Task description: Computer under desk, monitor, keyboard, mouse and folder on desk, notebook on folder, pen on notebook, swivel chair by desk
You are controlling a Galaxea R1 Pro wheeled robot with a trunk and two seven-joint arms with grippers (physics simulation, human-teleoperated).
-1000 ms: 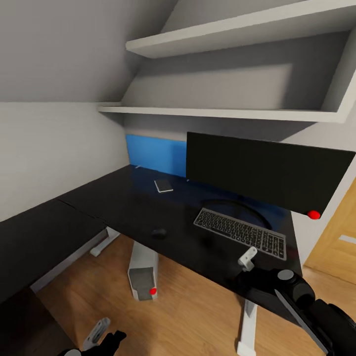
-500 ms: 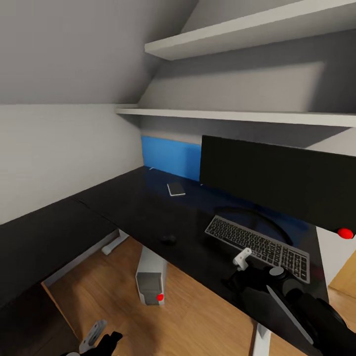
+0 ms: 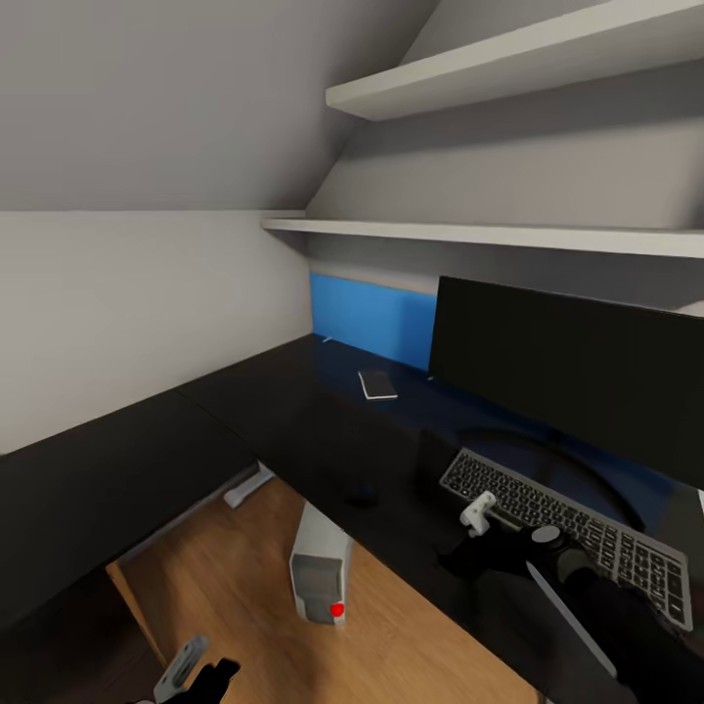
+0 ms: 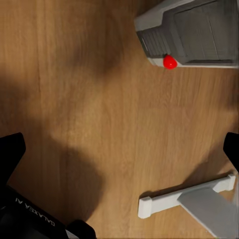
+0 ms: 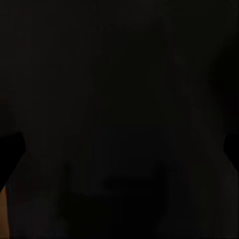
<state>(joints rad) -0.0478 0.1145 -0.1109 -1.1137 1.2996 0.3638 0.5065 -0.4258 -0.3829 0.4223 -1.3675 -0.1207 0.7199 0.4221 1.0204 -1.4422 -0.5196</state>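
Head view: black-topped L-shaped table (image 3: 293,430) carries big black monitor (image 3: 577,372), silver-grey keyboard (image 3: 572,533), dark oval mouse (image 3: 362,496) and, at the back, dark notebook (image 3: 377,384). White-grey tower computer (image 3: 321,577) stands beneath. Best turn wide; right arm hangs low above the table edge.

Left wrist: left claw (image 4: 119,149) spread wide, empty, over wood floor (image 4: 74,99).

Right wrist: black; cannot tell the right claw's state.

Black arms (image 3: 606,606), grey-white wrist brackets (image 3: 478,511)
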